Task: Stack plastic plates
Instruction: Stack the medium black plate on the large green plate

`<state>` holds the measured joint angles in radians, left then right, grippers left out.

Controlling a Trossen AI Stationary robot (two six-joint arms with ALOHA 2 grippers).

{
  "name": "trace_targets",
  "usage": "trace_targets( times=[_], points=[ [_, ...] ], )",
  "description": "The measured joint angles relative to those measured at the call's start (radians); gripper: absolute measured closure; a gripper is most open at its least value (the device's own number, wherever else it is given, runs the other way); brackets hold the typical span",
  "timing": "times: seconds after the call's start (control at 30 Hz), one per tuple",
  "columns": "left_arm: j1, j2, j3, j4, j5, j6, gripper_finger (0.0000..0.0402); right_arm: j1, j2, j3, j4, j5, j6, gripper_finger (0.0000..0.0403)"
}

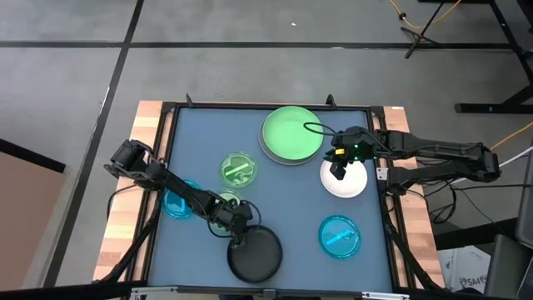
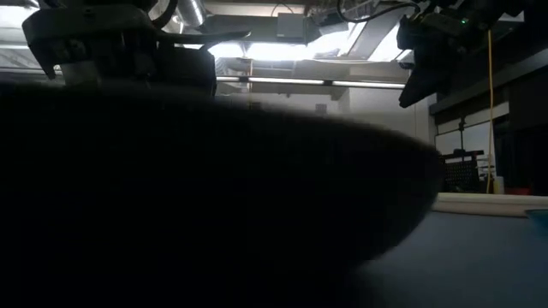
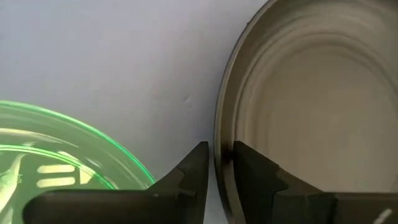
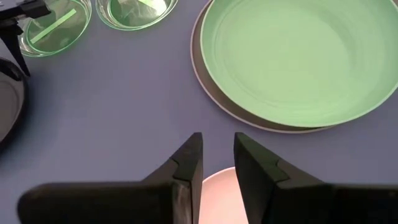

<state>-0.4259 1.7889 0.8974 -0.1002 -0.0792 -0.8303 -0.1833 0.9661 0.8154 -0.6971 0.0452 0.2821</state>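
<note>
The medium black plate [image 1: 258,254] sits near the table's near edge. My left gripper [image 1: 241,232] is at its far-left rim and part open around it. The small white plate [image 1: 346,180] lies flat at the right. My right gripper [image 1: 337,172] hovers above the white plate's far-left part, fingers a narrow gap apart, touching nothing. The large light green plate [image 1: 291,133] rests in the grey plate [image 1: 265,150] at the far side. Two translucent green plates [image 1: 237,168] [image 1: 223,202] and two translucent blue plates [image 1: 179,202] [image 1: 340,236] lie singly. My left gripper [image 3: 221,163] straddles the black plate's rim [image 3: 222,140], with one finger [image 3: 255,171] inside the plate and the other [image 3: 193,171] outside it. The fingers come from above, slanting from the table's left. Whether the plate is lifted, I cannot tell.
The blue table mat [image 1: 291,208] has bare room in its middle, between the green plates and the white plate. A raised dark frame [image 1: 387,208] borders the mat. In the low view the black plate [image 2: 214,197] blocks most of the picture.
</note>
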Motion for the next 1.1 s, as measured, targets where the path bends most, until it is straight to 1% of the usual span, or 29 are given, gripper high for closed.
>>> trace_targets(
  times=[0.13,0.37,0.43,0.6,0.73,1.1],
  points=[
    [0.000,0.000,0.000,0.000,-0.001,0.000,0.0344,0.000,0.000,0.000,0.000,0.000,0.000,0.0323],
    [0.000,0.000,0.000,0.003,-0.003,-0.002,0.0388,0.000,0.000,0.000,0.000,0.000,0.000,0.0323],
    [0.000,0.000,0.001,0.005,-0.002,-0.005,0.0395,0.000,0.000,0.000,0.000,0.000,0.000,0.0323],
    [0.004,-0.004,0.001,0.006,0.003,-0.003,0.0393,0.000,0.000,0.000,0.000,0.000,0.000,0.0323],
    [0.024,-0.022,0.000,0.002,0.041,0.003,0.0393,0.000,0.000,0.000,0.000,0.000,0.000,0.0323],
    [0.120,-0.077,0.000,0.013,0.045,0.059,0.0392,0.000,0.000,0.001,-0.001,-0.001,0.001,0.0323]
  ],
)
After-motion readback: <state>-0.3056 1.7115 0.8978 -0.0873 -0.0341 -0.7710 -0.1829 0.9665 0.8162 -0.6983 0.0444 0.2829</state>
